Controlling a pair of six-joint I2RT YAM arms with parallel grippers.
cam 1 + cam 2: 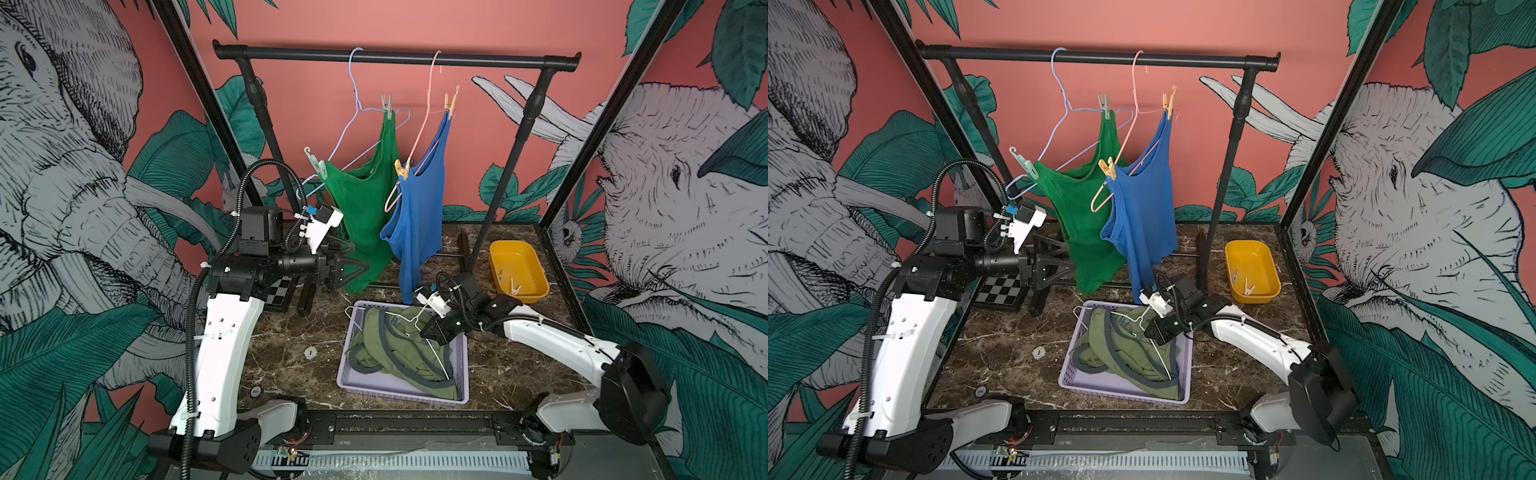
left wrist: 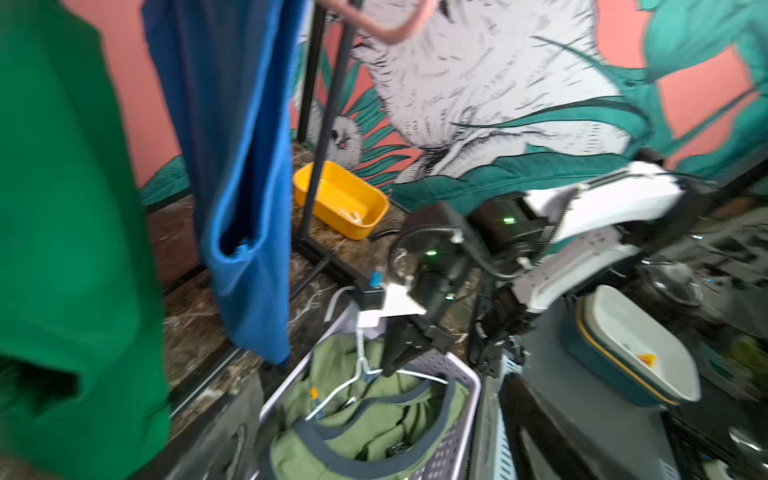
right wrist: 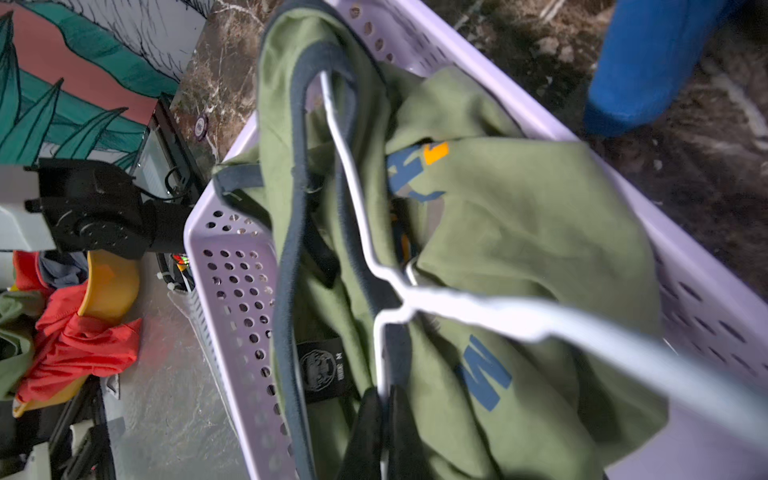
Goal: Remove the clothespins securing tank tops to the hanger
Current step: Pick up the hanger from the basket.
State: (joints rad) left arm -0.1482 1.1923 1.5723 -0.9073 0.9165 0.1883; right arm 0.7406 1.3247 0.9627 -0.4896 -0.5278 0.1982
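Note:
A green tank top (image 1: 365, 216) and a blue tank top (image 1: 419, 216) hang from wire hangers on the black rail (image 1: 395, 56). A grey clothespin (image 1: 387, 106) and a mint clothespin (image 1: 316, 162) hold the green one. Yellow-orange clothespins (image 1: 451, 104) (image 1: 402, 168) hold the blue one. An olive tank top (image 1: 399, 353) lies crumpled in the lavender basket (image 1: 345, 374) with a white hanger (image 3: 415, 299). My right gripper (image 3: 384, 399) is shut on that hanger's wire. Beside the green top's lower left edge, my left gripper (image 1: 359, 257) stands open and holds nothing.
A yellow tray (image 1: 513, 243) at the back right holds white clothespins (image 1: 509, 284). The rack's black uprights (image 1: 498, 199) and feet stand behind the basket. A checkerboard block (image 1: 1000, 291) lies under the left arm. Black frame posts line both sides.

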